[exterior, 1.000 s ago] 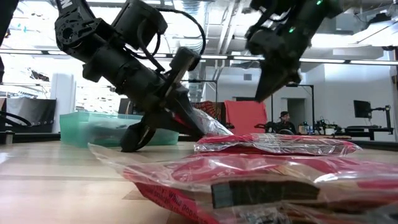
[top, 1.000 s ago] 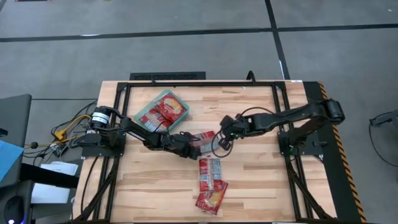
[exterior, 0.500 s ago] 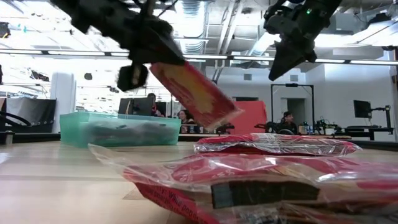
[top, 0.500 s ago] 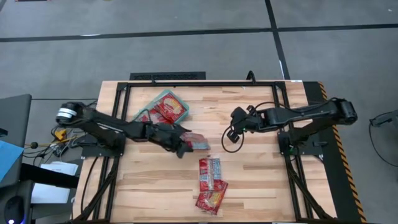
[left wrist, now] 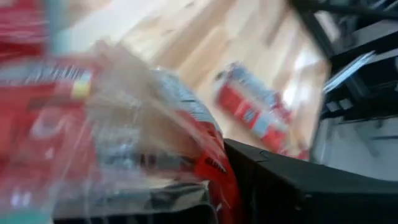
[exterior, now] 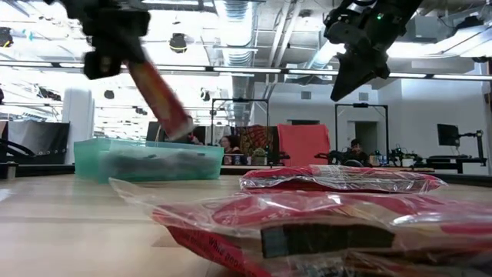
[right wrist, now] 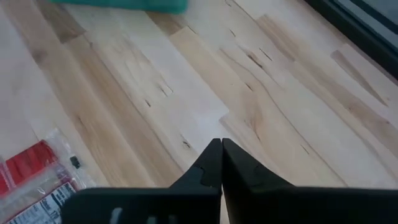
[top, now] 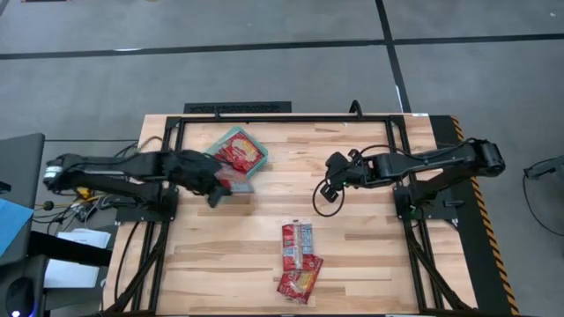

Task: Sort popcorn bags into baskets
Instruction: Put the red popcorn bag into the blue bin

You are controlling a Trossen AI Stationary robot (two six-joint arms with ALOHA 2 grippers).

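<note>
My left gripper (top: 218, 187) (exterior: 114, 55) is shut on one red popcorn bag (top: 236, 186) (exterior: 161, 96), held in the air at the near edge of the teal tray (top: 214, 147) (exterior: 84, 158). The tray holds other red bags (top: 240, 155). More red bags (top: 298, 242) (top: 300, 280) lie flat on the table toward its near edge and fill the low view's foreground (exterior: 330, 181). My right gripper (top: 330, 166) (exterior: 346, 81) (right wrist: 221, 152) is shut and empty, raised above the table's middle right. My left gripper pinches the red popcorn bag between its two fingers at the bag's upper end (exterior: 137, 68) (left wrist: 208, 165). The bag is lifted clear and hangs slanting down from the fingers, its lower end (exterior: 183, 127) above the tray. The wrist view is blurred, so layers cannot be told.
A black cable loop (top: 324, 199) hangs under my right arm. The bare wood (right wrist: 186, 93) below my right gripper and between the tray and the lying bags (left wrist: 255, 109) is free room. Black frame rails (top: 291, 117) edge the table.
My left gripper, shut on a bag, lifted it clear of the table's middle and carried it left and slightly farther, up to the tray's near edge; the bag now hangs slanting. My right gripper drew back up and to the right, then stayed still.
</note>
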